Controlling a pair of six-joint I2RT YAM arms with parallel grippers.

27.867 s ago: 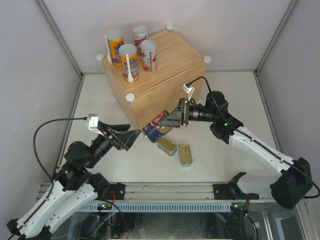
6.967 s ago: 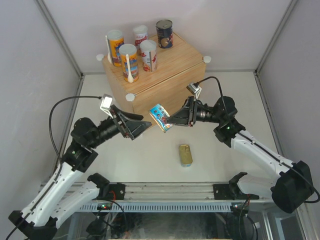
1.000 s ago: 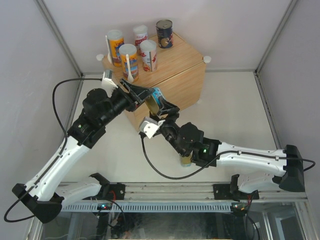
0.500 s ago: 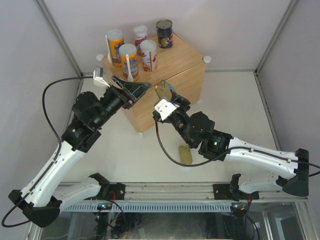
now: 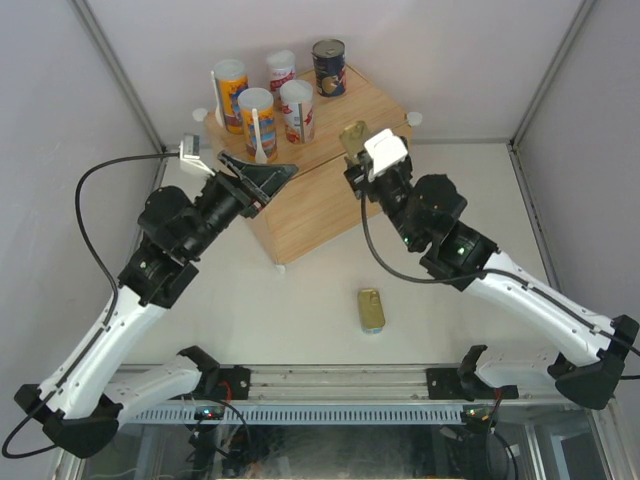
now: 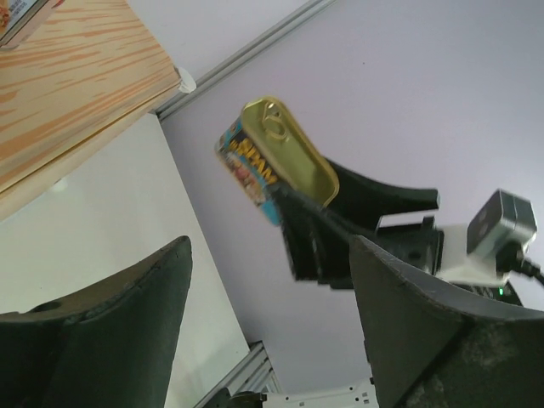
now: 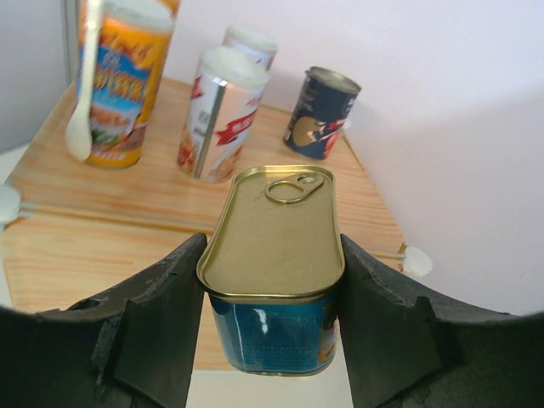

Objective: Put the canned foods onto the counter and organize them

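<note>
Gold-topped flat tin (image 7: pixel 274 255) (ring-pull intact) shows blue printed sides.

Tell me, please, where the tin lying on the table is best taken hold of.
Grip the tin across its narrow width, by the two long sides, from straight above. It lies flat on the table, gold top up, with its sides free.

A white tabletop (image 5: pixel 300 320) is stretching out before me. Pale lilac walls are closing it in: a back wall (image 5: pixel 450 60) is rising behind, and a left wall (image 5: pixel 50 150) and a right wall (image 5: pixel 600 150) are standing at the sides. A grey left post (image 5: pixel 118 75) and a right post (image 5: pixel 549 70) are slanting up the back corners. Along the near edge a metal rail (image 5: pixel 340 380) is running, with a slotted strip (image 5: pixel 330 413) lying just beneath it.
</note>
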